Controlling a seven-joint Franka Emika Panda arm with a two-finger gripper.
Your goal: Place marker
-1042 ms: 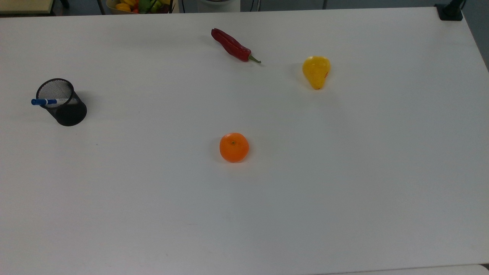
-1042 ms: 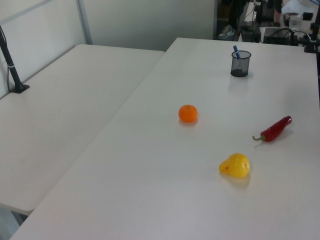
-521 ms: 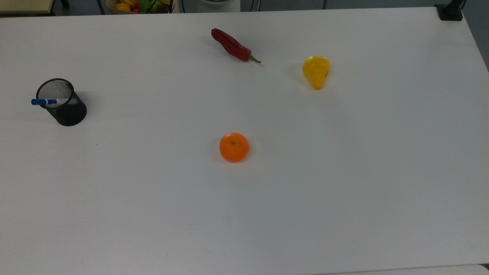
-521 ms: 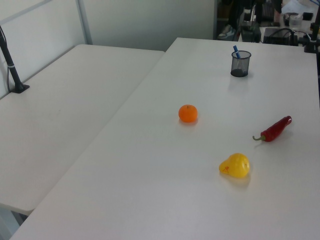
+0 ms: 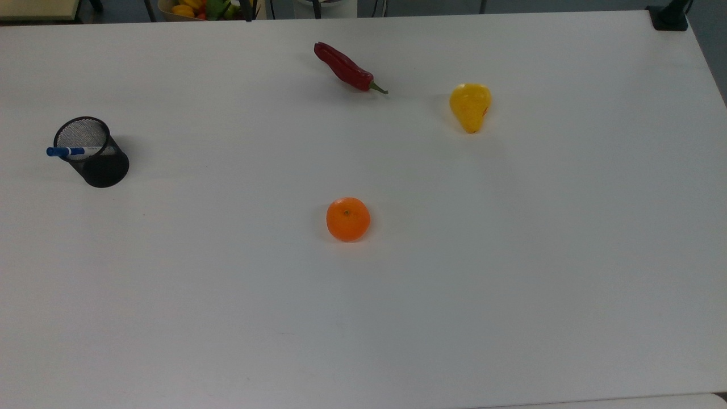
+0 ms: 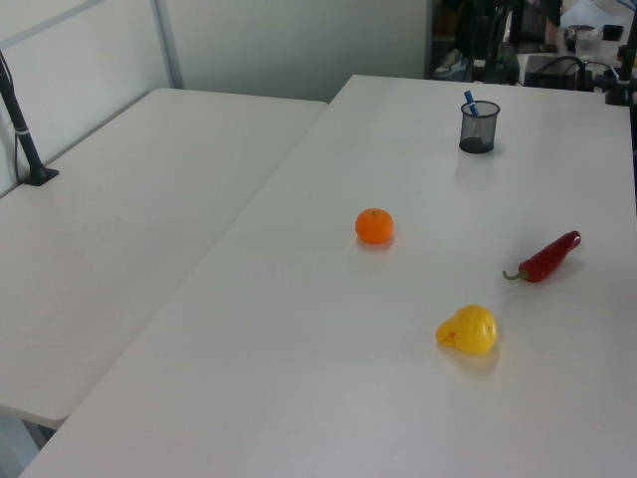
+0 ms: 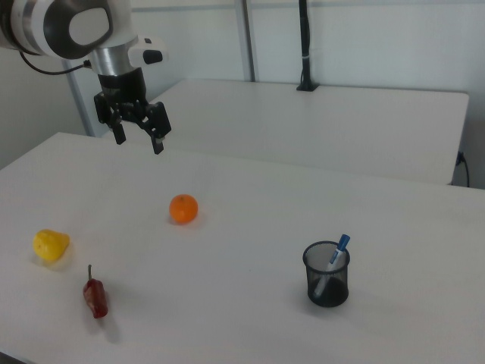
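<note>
Nothing on the table (image 5: 511, 284) had moved since a second earlier.
The tool (image 7: 139, 137) hung empty above the table, fingers spread apart, well away from the marker (image 7: 332, 262), which leaned blue cap up in the black mesh cup (image 7: 327, 274), beyond the orange (image 7: 183, 208).

an orange (image 5: 347, 219), red chili (image 5: 345, 68), yellow pear (image 5: 470, 105) and black mesh cup (image 5: 93, 153) sit well apart on the white table (image 5: 511, 255).
</note>
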